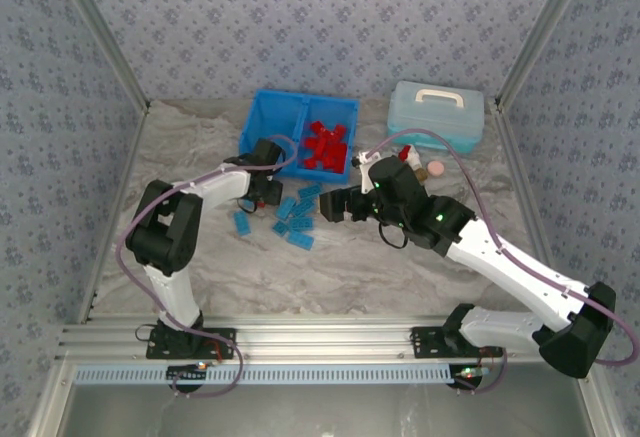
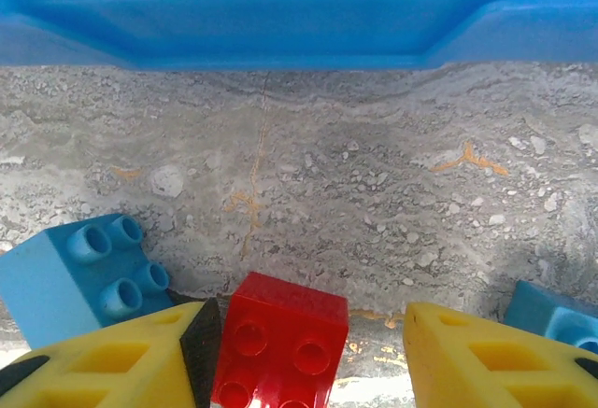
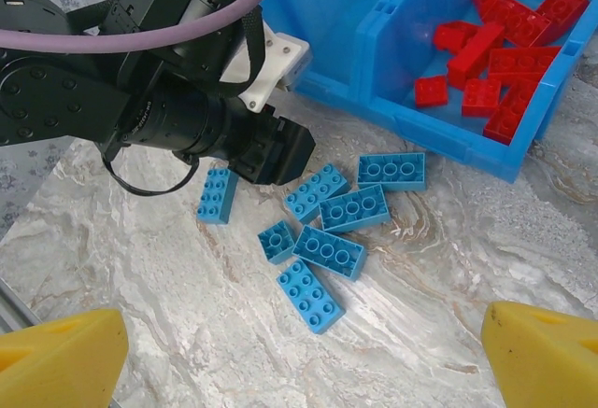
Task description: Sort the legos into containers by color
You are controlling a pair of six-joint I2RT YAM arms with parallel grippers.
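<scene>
A red lego (image 2: 280, 338) lies on the marble between the yellow fingers of my left gripper (image 2: 306, 344). The gripper is open; its left finger (image 2: 121, 361) touches the brick and the right one stands apart. It sits just in front of the blue bin (image 1: 268, 117). Several red legos (image 3: 495, 53) fill the bin's right compartment; I see none in the left one (image 3: 322, 11). Several light blue legos (image 3: 341, 217) lie loose on the table. My right gripper (image 3: 304, 357) hangs wide open above them, holding nothing.
A pale blue lidded case (image 1: 436, 115) stands at the back right, with a pink disc piece (image 1: 436, 169) in front of it. One blue lego (image 1: 241, 222) lies apart to the left. Metal rails border the table.
</scene>
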